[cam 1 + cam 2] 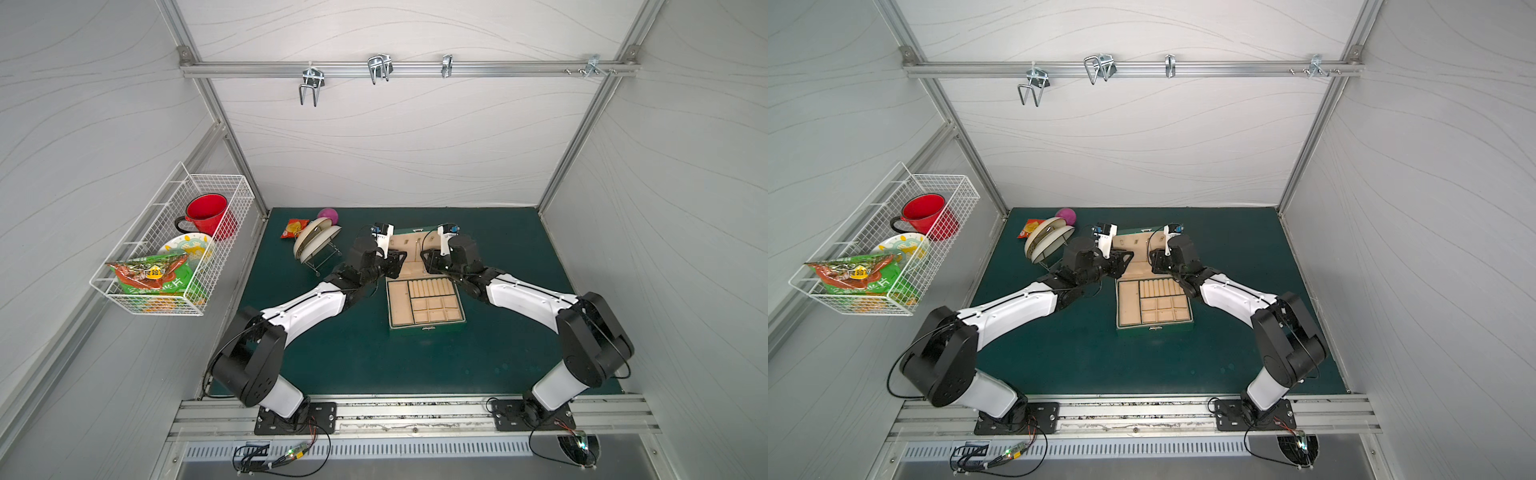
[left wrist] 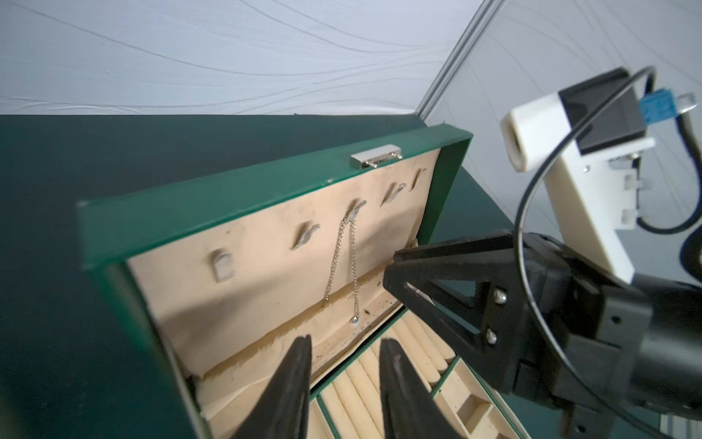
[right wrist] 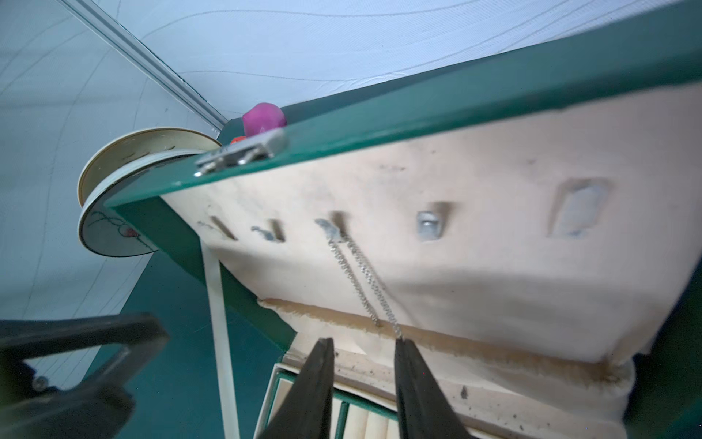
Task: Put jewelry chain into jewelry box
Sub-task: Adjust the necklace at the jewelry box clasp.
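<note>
**Item: jewelry chain.** You find it inside the jewelry box, looped over the middle lid hook. Two strands fall down the beige lining. The pendant end lies low on the lid, near the hinge.

**Item: left gripper.** Its jaws are partly spread and hold nothing. It points at the foot of the lid, above the ring rolls.

**Item: right gripper.** Its jaws are also partly spread and empty. One fingertip sits just beside the chain's lower end. You cannot tell whether they touch.

**Step in hand.** Judged from this, the chain is already placed and the hanging step is at its end.

**Next move.** You need to back both arms out cleanly. Take the right one straight away from the lining so that its fingertip does not hook a strand and pull the loop off. The chain is light and slack, so expect any brush to swing it.

**Obstructions.**
- The two grippers crowd each other in front of the lid, so withdraw one at a time.
- The metal clasp juts from the lid's top edge.

**Surroundings, all clear of the work.**
- Plates on a wire rack
- Pink ball
- Snack packet
- Wall basket holding a red mug
</note>
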Tool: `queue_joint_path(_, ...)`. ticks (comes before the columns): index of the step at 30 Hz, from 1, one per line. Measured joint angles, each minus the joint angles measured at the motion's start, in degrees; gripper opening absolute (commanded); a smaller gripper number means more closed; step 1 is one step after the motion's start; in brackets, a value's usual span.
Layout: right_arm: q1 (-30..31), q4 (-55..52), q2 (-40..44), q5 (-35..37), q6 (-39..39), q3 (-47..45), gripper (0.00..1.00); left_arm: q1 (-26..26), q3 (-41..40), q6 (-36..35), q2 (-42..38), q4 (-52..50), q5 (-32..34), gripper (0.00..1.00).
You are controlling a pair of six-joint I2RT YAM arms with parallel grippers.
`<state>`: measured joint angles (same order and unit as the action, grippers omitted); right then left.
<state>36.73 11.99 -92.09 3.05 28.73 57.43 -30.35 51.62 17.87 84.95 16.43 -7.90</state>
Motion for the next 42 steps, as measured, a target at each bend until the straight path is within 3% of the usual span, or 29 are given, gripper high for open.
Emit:
queue_joint_path(12, 1.6, -5.4, -4.5, 4.2, 4.5, 7.6, 0.21, 0.6, -16.3, 9.6, -8.0, -2.1, 0.5, 0.67)
queue_joint_path(18, 2.3, -7.5, -6.8, 5.5, 5.5, 9.1, 0.20, -0.8, -19.7, 12.7, -9.0, -2.6, -0.9, 0.73)
queue_joint_path(29, 3.4, -8.5, -9.0, 8.4, 6.0, 10.7, 0.20, -3.0, -21.1, 14.9, -5.6, -2.5, -2.4, 0.74)
queue_joint_path(42, 4.1, -9.9, -11.6, 11.7, 6.1, 13.2, 0.19, -5.0, -24.4, 16.1, -4.9, -0.1, -2.4, 0.53)
